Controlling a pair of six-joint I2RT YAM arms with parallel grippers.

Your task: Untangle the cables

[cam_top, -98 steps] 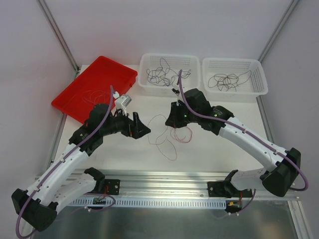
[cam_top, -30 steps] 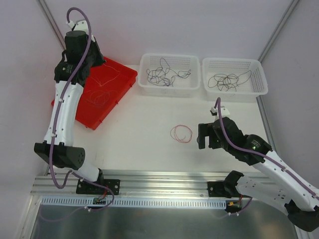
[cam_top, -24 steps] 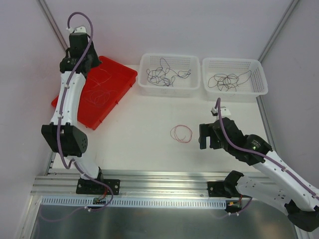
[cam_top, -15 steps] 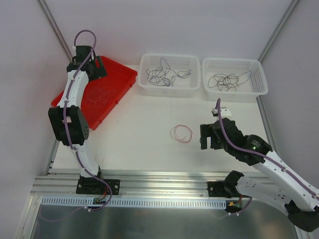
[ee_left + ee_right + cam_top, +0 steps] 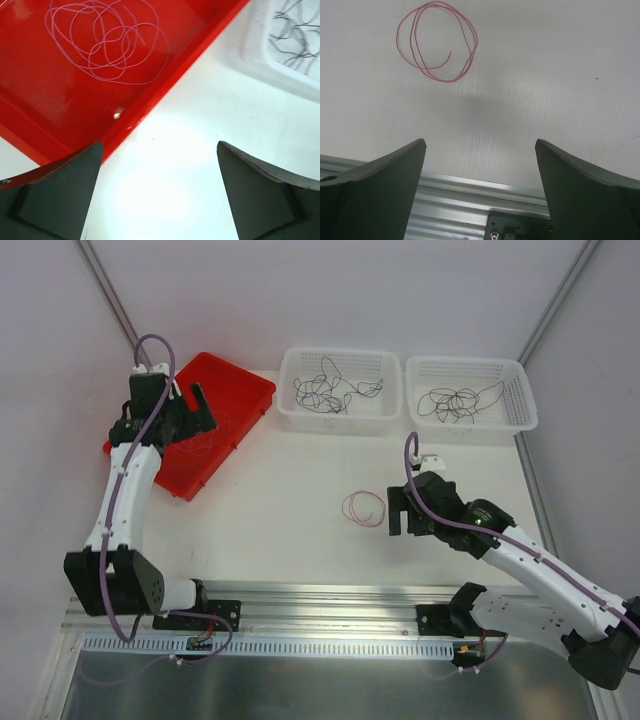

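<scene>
Looping loosely, red cable (image 5: 363,508) lies free; left tool (image 5: 159,146), right tool (image 5: 480,142) gape empty.

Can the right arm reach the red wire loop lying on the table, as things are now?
Probably yes: the right gripper is open and close beside the red wire loop, and nothing shows between them on the table.

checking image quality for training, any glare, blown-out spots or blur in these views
Left wrist: white table blown out mid-frame, small glare spot on the red tray. Right wrist: red cable sharp, soft shadow below it, near fingers soft-edged. Top external: evenly lit, sharp.
</scene>
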